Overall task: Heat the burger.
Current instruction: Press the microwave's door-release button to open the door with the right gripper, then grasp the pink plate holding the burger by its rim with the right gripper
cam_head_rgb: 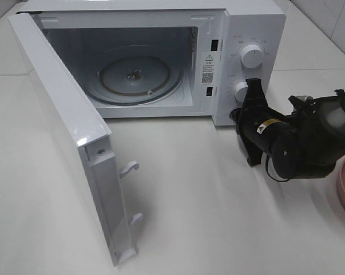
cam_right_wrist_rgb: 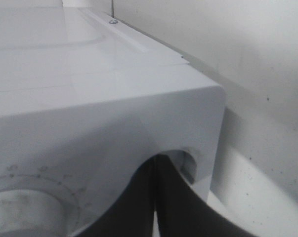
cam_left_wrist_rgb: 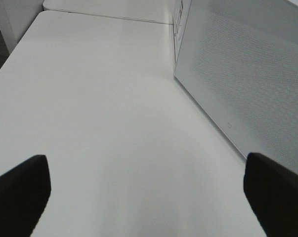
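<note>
We found the left fingers [cam_left_wrist_rgb: 20, 192] spread wide above the worktop [cam_head_rgb: 189, 189] beside the microwave's [cam_head_rgb: 258, 28] open door [cam_head_rgb: 63, 126], the right fingers [cam_right_wrist_rgb: 134, 207] pressed together near its lower knob [cam_head_rgb: 241, 90], and the burger in none of our views.

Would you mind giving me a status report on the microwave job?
Left gripper open, empty, beside microwave door. Right gripper shut by lower knob. Burger not in view; door wide open.
</note>
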Available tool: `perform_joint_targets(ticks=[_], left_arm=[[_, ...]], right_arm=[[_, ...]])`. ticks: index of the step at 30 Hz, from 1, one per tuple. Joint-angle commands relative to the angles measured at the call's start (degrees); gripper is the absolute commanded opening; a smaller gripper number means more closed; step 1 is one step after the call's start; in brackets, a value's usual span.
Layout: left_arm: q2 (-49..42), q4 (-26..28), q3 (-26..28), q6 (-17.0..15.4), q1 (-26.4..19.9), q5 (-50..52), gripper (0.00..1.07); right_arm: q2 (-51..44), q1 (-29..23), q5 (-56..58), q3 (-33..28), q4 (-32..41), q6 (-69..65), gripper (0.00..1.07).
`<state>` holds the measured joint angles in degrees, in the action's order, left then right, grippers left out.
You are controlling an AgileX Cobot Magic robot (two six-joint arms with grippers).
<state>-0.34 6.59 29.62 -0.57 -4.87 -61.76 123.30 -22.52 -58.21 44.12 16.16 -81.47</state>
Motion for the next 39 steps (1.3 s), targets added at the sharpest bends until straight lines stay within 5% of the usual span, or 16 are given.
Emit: perform_joint_targets(ticks=[1,22,39], left_arm=[[-0.8,0.34,-0.06,-0.17,0.29,0.63,0.98],[-0.8,0.34,-0.06,-0.17,0.29,0.63,0.98],[-0.8,0.34,-0.06,-0.17,0.29,0.63,0.98]], right_arm=[[-1.49,-0.34,-9.8,-0.11,1.89,-1.32,0.0],[-11.46,-0.97,-2.46,-13.01,-1.38,-2.41,0.0],[-31.28,-0.8,19.25,-15.64,-0.86,22.86,0.0]])
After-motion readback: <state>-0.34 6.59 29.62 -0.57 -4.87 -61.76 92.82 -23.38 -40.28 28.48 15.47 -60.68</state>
